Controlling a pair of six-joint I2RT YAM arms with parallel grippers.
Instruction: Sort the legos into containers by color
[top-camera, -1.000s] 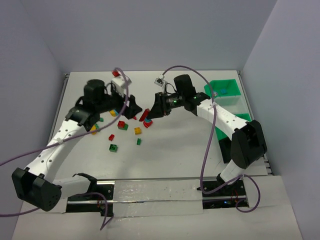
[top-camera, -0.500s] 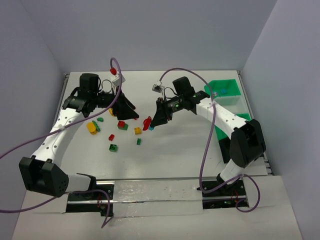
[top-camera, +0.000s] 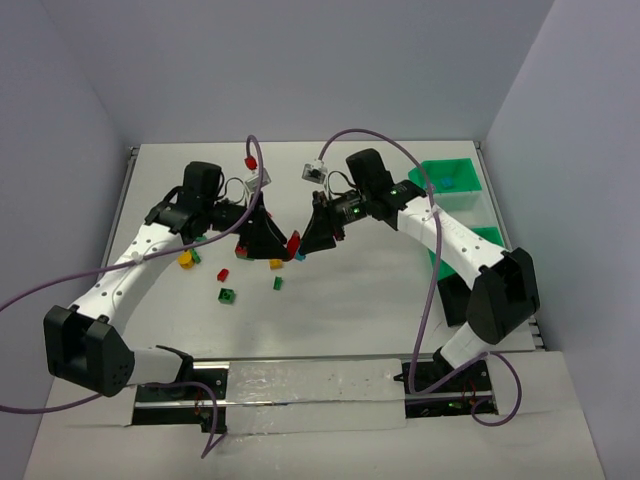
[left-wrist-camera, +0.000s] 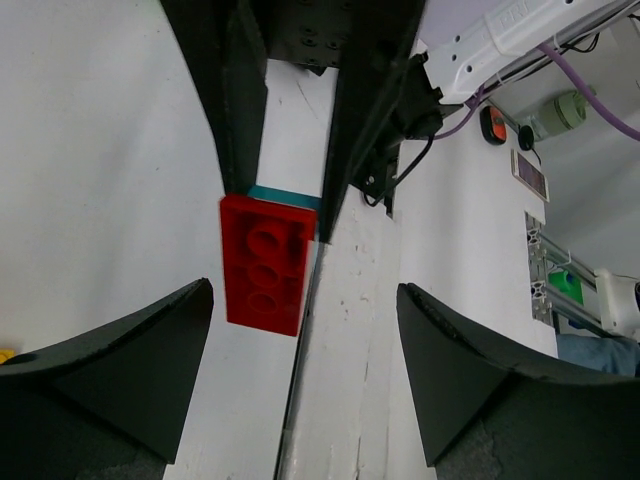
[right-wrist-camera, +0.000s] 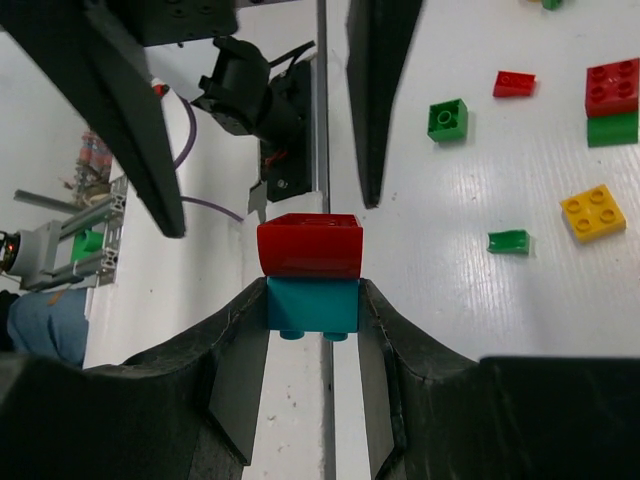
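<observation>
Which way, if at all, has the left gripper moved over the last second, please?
Yes: seen from above, the left gripper has shifted toward the near edge, closer to the lone green brick.

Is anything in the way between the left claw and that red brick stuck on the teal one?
Nothing visible: the red brick, on the teal brick in the right claw, faces the open left claw directly.

The right gripper (right-wrist-camera: 311, 300) clamped a teal brick (right-wrist-camera: 312, 308) with a red brick (right-wrist-camera: 310, 245) stacked on it. The left gripper (right-wrist-camera: 273, 212) faced it, jaws spread wide apart. On the table (right-wrist-camera: 450, 300) lay a green brick (right-wrist-camera: 447, 119), a yellow brick (right-wrist-camera: 594, 213) and a red plate (right-wrist-camera: 514, 83).
</observation>
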